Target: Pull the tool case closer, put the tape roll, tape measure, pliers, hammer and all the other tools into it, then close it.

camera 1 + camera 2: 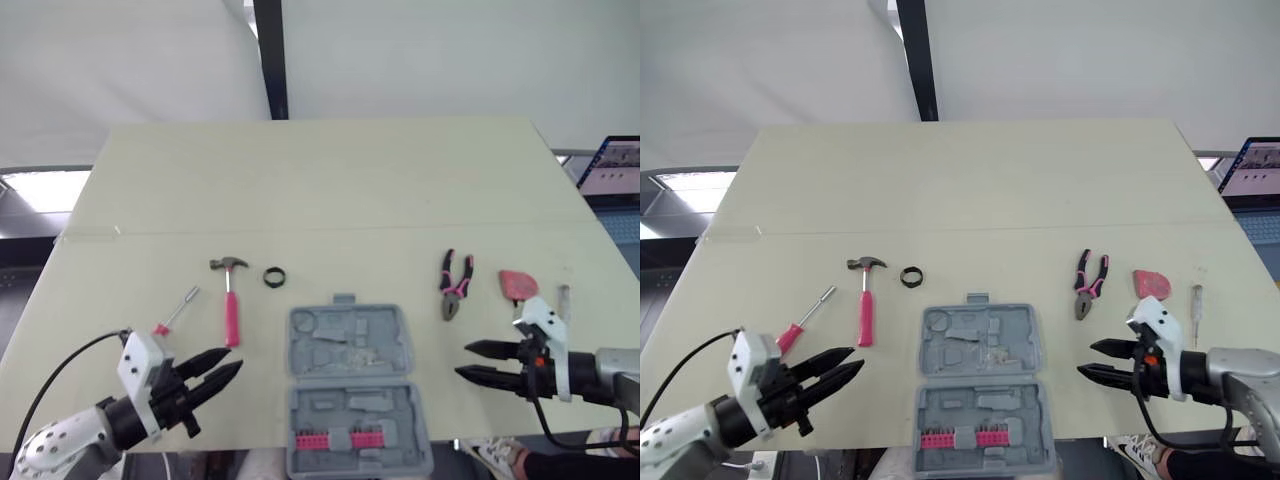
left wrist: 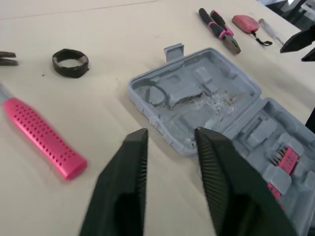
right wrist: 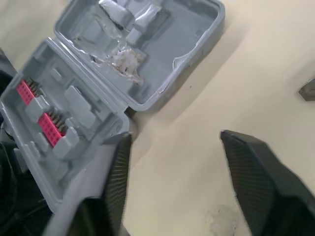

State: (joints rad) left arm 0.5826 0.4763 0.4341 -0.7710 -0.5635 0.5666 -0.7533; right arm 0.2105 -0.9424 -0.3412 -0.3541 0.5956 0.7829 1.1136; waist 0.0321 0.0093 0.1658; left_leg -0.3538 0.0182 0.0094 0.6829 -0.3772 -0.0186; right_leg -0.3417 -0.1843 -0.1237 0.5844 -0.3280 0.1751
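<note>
Tool case (image 1: pixel 352 380) lies open at the near edge of the bench (image 1: pixel 320 180), between left pincer (image 1: pixel 233 360) and right pincer (image 1: pixel 463 360), both released and empty. I judge it stiff, light, slippery plastic; I'd grip a side wall.

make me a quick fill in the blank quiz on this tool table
1. The grey tool case lies ___ on the table.
2. The hammer has a ___ handle.
3. The pliers lie on the robot's ___ side of the tool case.
4. The left gripper and right gripper are both open and hold ___.

Missing words: open; pink; right; nothing
</note>
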